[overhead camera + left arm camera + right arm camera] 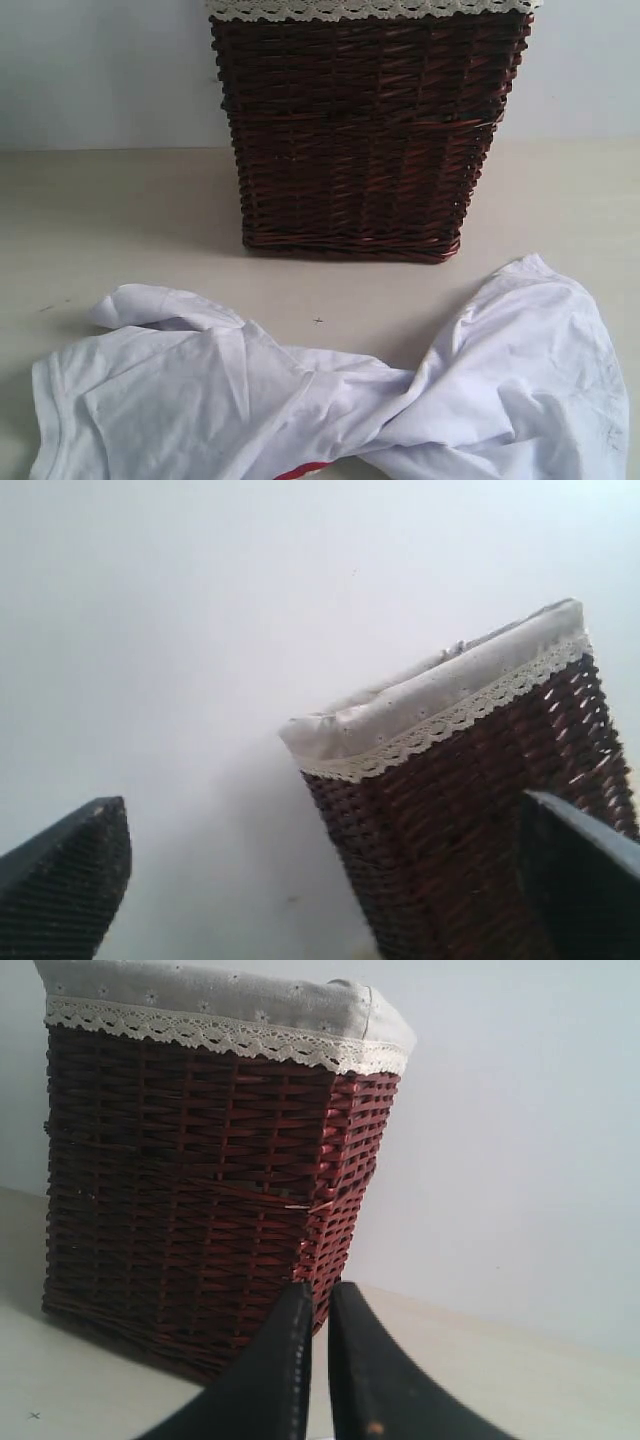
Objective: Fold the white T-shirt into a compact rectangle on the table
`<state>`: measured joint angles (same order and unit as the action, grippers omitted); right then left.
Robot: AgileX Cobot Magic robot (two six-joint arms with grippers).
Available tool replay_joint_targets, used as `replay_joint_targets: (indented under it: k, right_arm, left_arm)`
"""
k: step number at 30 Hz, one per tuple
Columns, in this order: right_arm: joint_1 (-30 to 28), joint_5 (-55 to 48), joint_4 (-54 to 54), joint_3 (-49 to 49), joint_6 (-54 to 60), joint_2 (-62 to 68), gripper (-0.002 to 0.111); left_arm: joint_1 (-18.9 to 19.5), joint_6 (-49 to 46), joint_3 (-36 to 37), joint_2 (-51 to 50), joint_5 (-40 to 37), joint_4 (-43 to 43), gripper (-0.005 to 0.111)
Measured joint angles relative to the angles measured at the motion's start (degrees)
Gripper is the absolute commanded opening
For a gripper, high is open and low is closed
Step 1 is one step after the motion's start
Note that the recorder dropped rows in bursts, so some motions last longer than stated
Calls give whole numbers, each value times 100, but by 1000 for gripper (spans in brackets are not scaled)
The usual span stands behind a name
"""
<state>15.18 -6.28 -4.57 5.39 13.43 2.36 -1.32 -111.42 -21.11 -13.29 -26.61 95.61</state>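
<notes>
- Our left gripper stands wide with nothing between its fingers. Its camera shows only the basket and the wall behind it, no cloth.
- The white T-shirt lies crumpled on the counter in front of the basket and apart from it. It runs from beyond the basket's left side to beyond its right.
- Left of the basket's front, the cloth lies fairly flat, with one bunched flap nearest the basket.
- Straight in front of the basket, the cloth is twisted into a narrow waist, with a bit of red print peeking out.
- Right of the basket's front, the cloth spreads into a broad, wrinkled heap.
- Our right gripper is nearly closed and holds nothing.
- We judge the step in hand to be spreading. We should open the right gripper, take each end by an outer edge, and draw the ends apart to undo the twist before any fold.
- Neither gripper shows in the exterior view and neither wrist view shows the T-shirt. We judge both to be off the cloth, but cannot tell how far.
</notes>
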Motion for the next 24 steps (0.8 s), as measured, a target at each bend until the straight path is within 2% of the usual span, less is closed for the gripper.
replay_joint_targets:
  k: [4,6,10,13,16,24]
  right_arm:
    - [0,0,0,0,0,0,9]
    - [0,0,0,0,0,0,9]
    - [0,0,0,0,0,0,9]
    - [0,0,0,0,0,0,9]
    - [0,0,0,0,0,0,9]
    - [0,0,0,0,0,0,9]
  left_arm:
    - [0,1799,-484,-1605,-330,-676,105]
    - [0,2242,-632,-2365,-655,-1197,105]
    - [0,2067,-740,-3540,-1088,-1960,105]
    - [0,1885,-740,-4221,-1189,-2024,105]
    - [0,2222,-740,-4831,-1381,-2024,105]
    - [0,2596,-687,-6114,-3350,-1872,105]
